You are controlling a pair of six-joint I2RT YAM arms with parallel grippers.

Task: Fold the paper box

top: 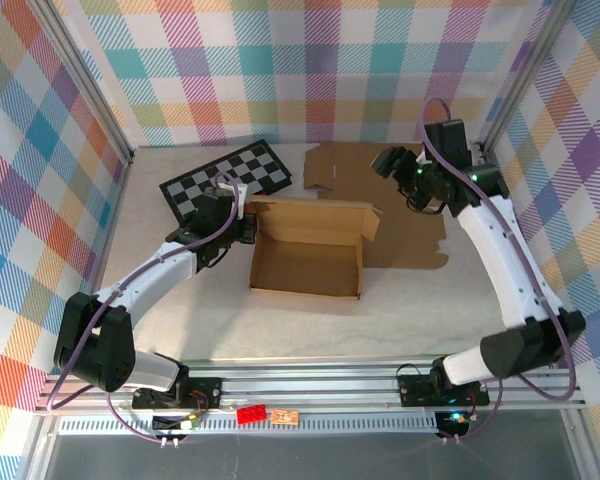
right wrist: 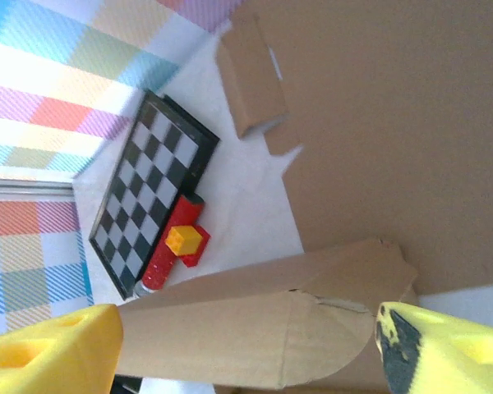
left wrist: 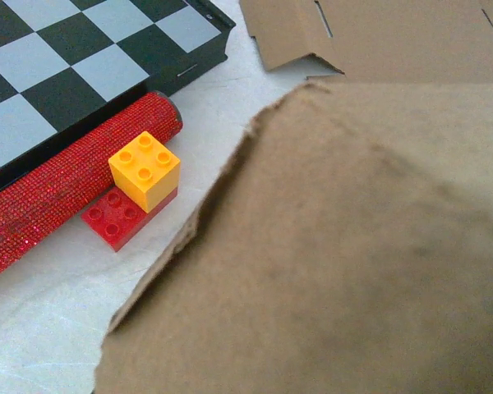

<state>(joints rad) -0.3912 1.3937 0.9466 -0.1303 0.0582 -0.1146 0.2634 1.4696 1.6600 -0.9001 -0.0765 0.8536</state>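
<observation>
Now | paper box | left jaws at its wall, grip unclear | right jaws spread, apart

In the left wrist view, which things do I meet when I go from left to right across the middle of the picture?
Red roll → yellow brick → box

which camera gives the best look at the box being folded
Top external: the paper box sits whole in frame, an open tray with a flap standing along its far side. The left wrist view has a blurred close-up of one of its cardboard panels; the right wrist view catches a long folded flap from the side.
</observation>
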